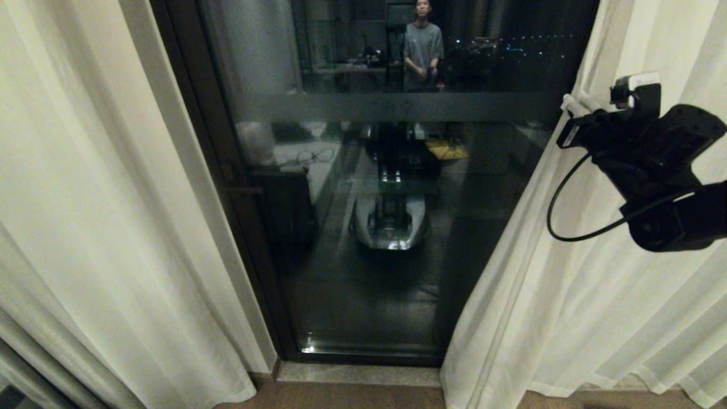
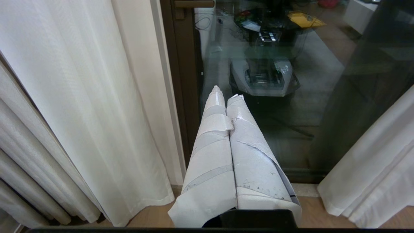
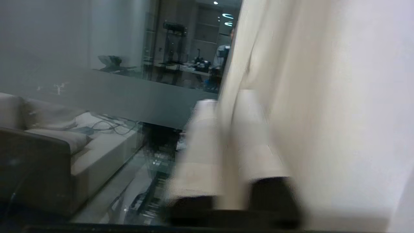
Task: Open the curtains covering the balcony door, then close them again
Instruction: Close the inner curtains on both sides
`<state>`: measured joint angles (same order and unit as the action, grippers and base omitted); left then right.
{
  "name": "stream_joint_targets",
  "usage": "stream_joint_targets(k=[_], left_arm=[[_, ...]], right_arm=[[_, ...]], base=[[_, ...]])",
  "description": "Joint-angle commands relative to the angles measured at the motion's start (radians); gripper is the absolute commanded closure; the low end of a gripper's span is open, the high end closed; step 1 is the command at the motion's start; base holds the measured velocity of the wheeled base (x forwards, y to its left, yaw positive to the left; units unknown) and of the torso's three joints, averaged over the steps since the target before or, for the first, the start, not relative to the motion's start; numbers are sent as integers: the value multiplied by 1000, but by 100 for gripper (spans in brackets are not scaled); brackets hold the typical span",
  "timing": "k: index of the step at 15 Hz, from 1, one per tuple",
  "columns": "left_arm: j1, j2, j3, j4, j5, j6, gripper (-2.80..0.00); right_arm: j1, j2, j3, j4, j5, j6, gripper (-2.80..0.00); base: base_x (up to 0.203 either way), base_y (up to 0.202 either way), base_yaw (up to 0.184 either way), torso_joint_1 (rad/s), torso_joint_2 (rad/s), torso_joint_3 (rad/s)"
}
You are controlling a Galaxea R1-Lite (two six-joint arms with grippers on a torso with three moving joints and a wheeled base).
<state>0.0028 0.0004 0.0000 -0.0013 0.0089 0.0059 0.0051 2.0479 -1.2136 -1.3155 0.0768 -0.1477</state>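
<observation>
Curtains [image 1: 102,216] hang parted to either side of the balcony door [image 1: 392,238], leaving a broad stretch of dark glass bare between them. The left panel falls in soft pleats down to the wooden floor [image 1: 352,397], left of the door's bare left frame; the right panel [image 1: 568,318] slants from the upper right down to the sill [image 1: 358,374], its inner edge lying over the right part of the glass. A frosted band [image 1: 397,107] runs across the glass, and the pane mirrors the room behind: the robot's own base, a sofa, and a person standing far back (only as a reflection).

The right gripper [image 1: 573,105] is raised at the right panel's inner edge, level with the frosted band. In the right wrist view its pale padded fingers [image 3: 200,152] stand a little apart with a fold of the right curtain [image 3: 226,136] running between them; the picture is smeared, so whether the pads still press the cloth or merely flank it cannot be told. A black cable [image 1: 559,210] loops below that arm.

The left gripper [image 2: 226,95] is low in front of the door, pointing at the glass near the left frame, its two taped white fingers [image 2: 213,152] pressed together along their whole length with nothing between them. The left panel hangs just beside it, not touching.
</observation>
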Motion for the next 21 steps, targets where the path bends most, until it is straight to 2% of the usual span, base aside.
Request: stream_joint_targets(k=[1, 5, 8, 10, 14, 17, 21], left_arm=[[0, 0, -2, 0, 0, 0, 0], [0, 0, 0, 0, 0, 0, 0], [0, 0, 0, 0, 0, 0, 0], [0, 0, 0, 0, 0, 0, 0], [0, 0, 0, 0, 0, 0, 0], [0, 0, 0, 0, 0, 0, 0], [0, 0, 0, 0, 0, 0, 0]], right_arm=[[-2, -3, -2, -8, 4, -1, -280], [-2, -39, 12, -8, 41, -4, -280], [-15, -133, 81, 2, 41, -5, -280], [-29, -238, 164, 9, 56, -5, -280], [-56, -489, 482, 13, 79, -2, -280], [-62, -598, 686, 2, 83, 1, -280], [-63, -614, 697, -4, 83, 25, -280]], base=[[0, 0, 0, 0, 0, 0], [0, 0, 0, 0, 0, 0], [0, 0, 0, 0, 0, 0], [0, 0, 0, 0, 0, 0], [0, 0, 0, 0, 0, 0], [0, 0, 0, 0, 0, 0], [0, 0, 0, 0, 0, 0]])
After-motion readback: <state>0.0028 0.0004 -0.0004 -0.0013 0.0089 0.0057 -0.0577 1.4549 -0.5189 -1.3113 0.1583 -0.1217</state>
